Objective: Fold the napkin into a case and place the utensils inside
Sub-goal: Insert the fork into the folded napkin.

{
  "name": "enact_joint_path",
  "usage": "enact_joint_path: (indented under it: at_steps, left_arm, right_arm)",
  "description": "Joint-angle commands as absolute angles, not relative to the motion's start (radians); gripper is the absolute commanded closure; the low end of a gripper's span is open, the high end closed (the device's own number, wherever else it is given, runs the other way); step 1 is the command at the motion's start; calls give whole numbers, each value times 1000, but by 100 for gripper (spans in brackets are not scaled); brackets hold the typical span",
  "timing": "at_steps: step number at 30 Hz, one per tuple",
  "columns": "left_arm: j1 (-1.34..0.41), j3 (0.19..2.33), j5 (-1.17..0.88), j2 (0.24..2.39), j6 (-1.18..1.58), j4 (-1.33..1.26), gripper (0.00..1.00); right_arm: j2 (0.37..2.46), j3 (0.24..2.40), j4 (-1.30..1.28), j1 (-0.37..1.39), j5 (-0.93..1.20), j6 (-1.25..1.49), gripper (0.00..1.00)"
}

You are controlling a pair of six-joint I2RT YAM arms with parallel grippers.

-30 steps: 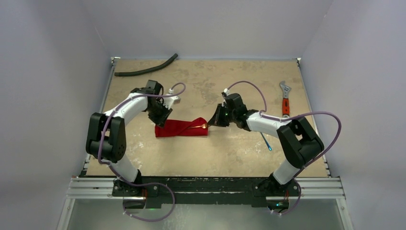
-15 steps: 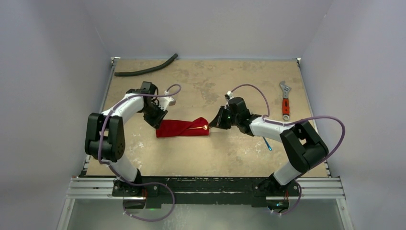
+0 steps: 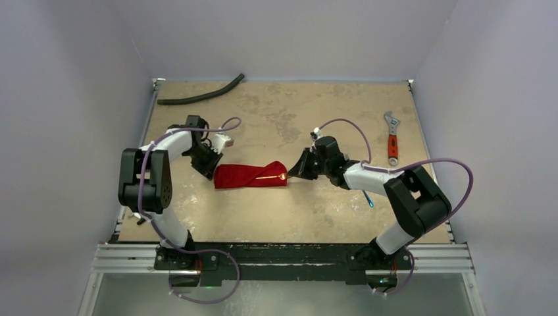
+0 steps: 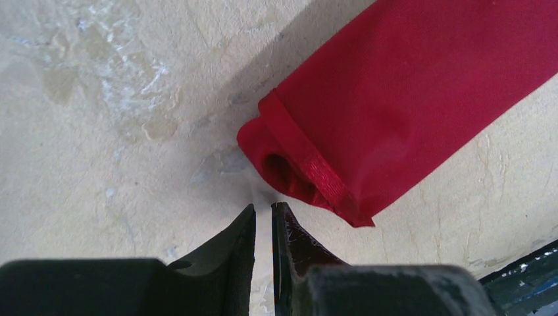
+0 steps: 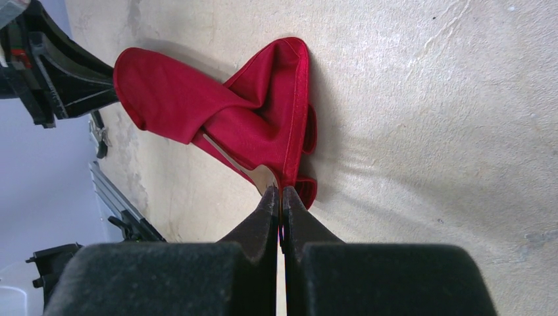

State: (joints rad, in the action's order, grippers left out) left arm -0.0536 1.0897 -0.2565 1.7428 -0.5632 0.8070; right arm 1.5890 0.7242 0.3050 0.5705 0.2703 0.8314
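Your folding looks done. The bright red cloth napkin [image 3: 247,176] lies at the centre of the top view as a long narrow pouch, creased by a diagonal fold, with the flaps at its right mouth splayed. One slim iridescent metal utensil [image 5: 230,160] is partly inside; a second utensil [image 3: 367,197], glinting blue, lies right of centre, not yet loaded. Your right gripper [image 5: 277,192] is pressed together at the first's end, though I cannot tell if it pinches it. Your left gripper [image 4: 263,214], nearly together and holding nothing, sits just beside the pouch's left end.

Red napkin [image 3: 250,176], mottled beige table [image 3: 296,217], possibly blue utensil [image 3: 366,196]
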Motion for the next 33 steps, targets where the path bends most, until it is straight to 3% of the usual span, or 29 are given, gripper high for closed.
enact_joint_path:
  at_steps: [1,12,33]
  left_arm:
    - [-71,1087,-307,1783,-559,757,86]
    - [-93,1059,-314,1823,-564,720,87]
    - [-103,1047,-335,1863,-602,731,90]
  right_arm:
    - [1562,714,296,573,257,817,100]
    - [1579,634,508,573,367,904,100]
    - [1677,718,564,577,322,942,100]
